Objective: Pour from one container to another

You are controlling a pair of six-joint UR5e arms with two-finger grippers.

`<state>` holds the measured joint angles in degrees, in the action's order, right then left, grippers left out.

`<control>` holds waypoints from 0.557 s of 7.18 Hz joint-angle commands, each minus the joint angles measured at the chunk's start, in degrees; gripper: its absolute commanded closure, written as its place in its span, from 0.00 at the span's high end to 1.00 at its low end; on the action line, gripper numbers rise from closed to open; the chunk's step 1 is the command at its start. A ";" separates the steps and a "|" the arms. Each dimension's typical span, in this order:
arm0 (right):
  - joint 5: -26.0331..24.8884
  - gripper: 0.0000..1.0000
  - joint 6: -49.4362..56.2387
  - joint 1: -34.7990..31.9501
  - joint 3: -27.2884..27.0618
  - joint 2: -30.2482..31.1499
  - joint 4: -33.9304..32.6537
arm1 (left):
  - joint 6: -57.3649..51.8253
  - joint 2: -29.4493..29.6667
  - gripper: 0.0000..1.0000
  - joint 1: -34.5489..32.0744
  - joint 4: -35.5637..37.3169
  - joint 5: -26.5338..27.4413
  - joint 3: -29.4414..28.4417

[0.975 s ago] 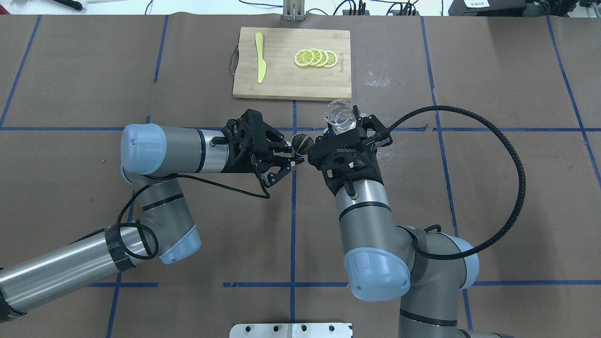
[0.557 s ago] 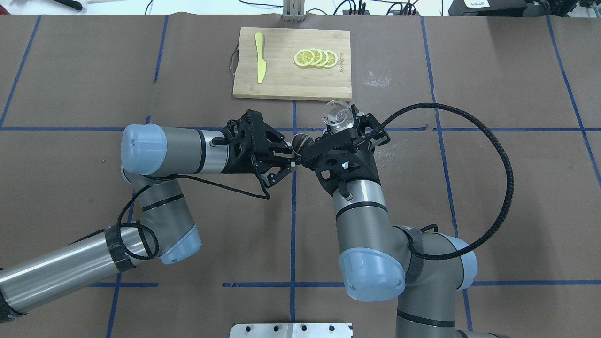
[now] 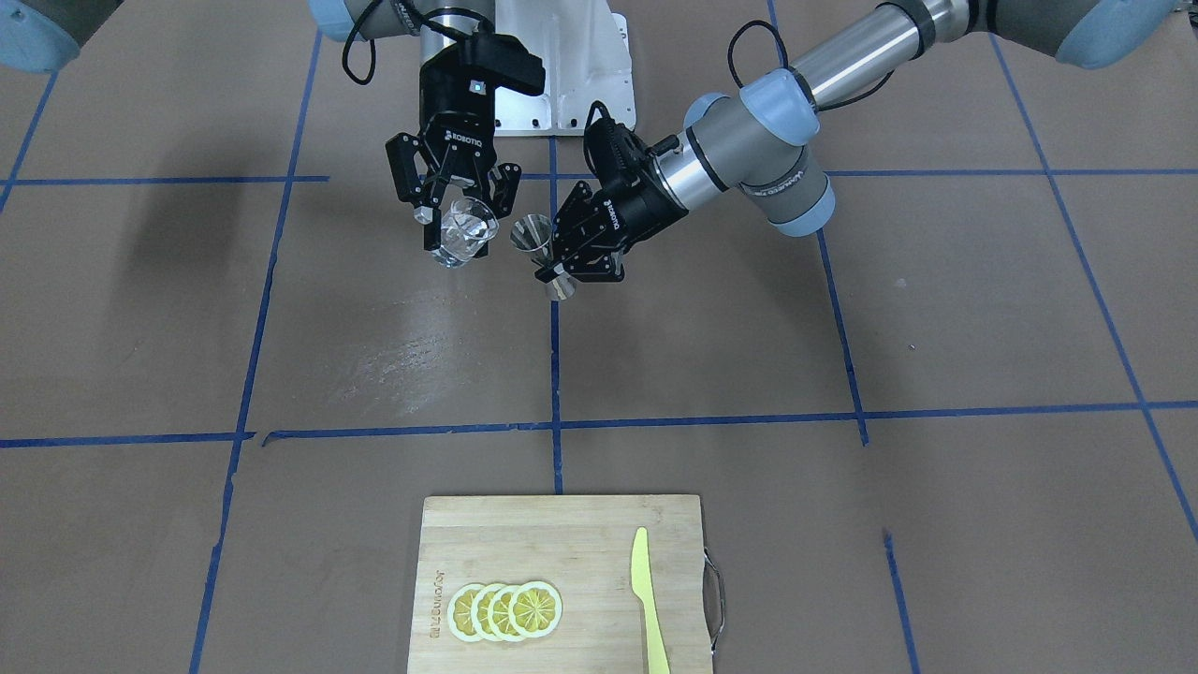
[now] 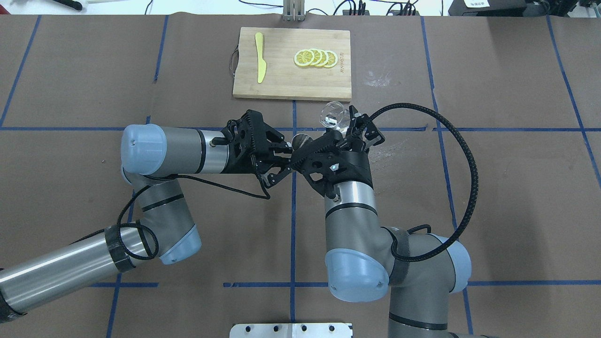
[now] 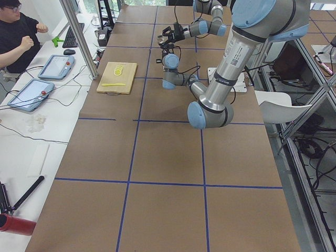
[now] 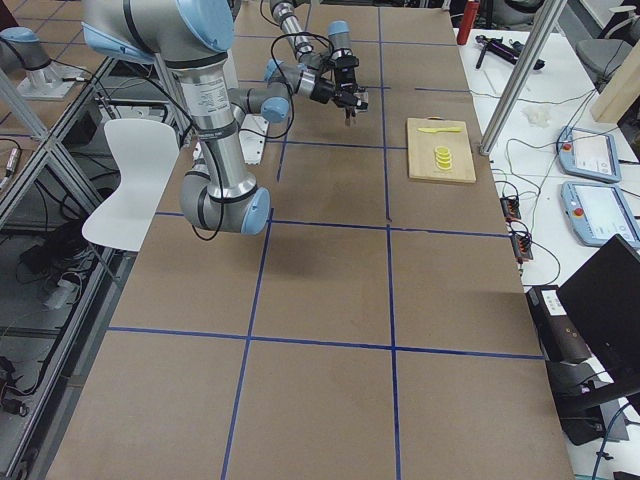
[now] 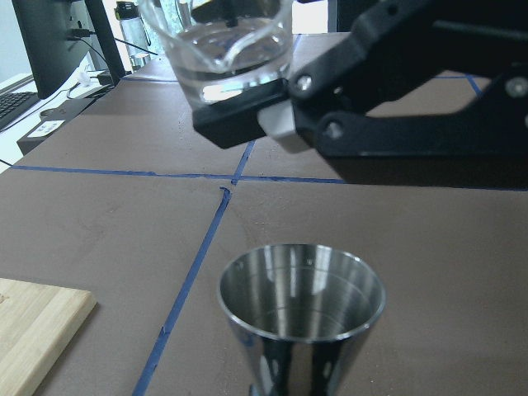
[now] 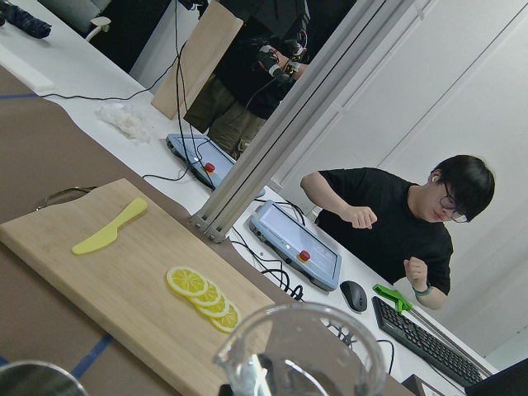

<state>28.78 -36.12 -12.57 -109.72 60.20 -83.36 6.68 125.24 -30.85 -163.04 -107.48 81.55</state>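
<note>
My right gripper is shut on the small clear glass cup, held above the table. In the front view the cup leans slightly toward the steel jigger. My left gripper is shut on the jigger's narrow waist and holds it upright in the air. From overhead, the jigger is just left of the cup and partly hidden by the right wrist. In the left wrist view the jigger's open mouth is low and the cup is above and beyond it. No stream shows.
A wooden cutting board lies at the far middle of the table with a yellow knife and lemon slices. Blue tape lines cross the brown table cover. A seated person is past the far edge.
The right arm has turned its wrist a little, but the cup has stayed in about the same place. The left arm and jigger have stayed still.
</note>
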 commanded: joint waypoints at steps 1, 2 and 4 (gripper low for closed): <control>-0.04 0.00 0.00 0.09 -0.23 -0.26 -2.59 | 0.00 0.00 0.00 0.00 0.00 -0.01 0.10; -0.30 0.00 0.00 0.27 -0.40 -0.44 -4.42 | 0.17 0.00 0.00 0.00 0.00 0.08 0.10; -1.18 0.00 0.61 0.71 -0.40 -4.11 -11.00 | 0.26 0.00 0.00 0.00 0.00 0.08 0.10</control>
<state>27.99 -35.79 -12.11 -110.06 58.00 -90.40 6.89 125.24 -30.85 -163.04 -107.45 81.65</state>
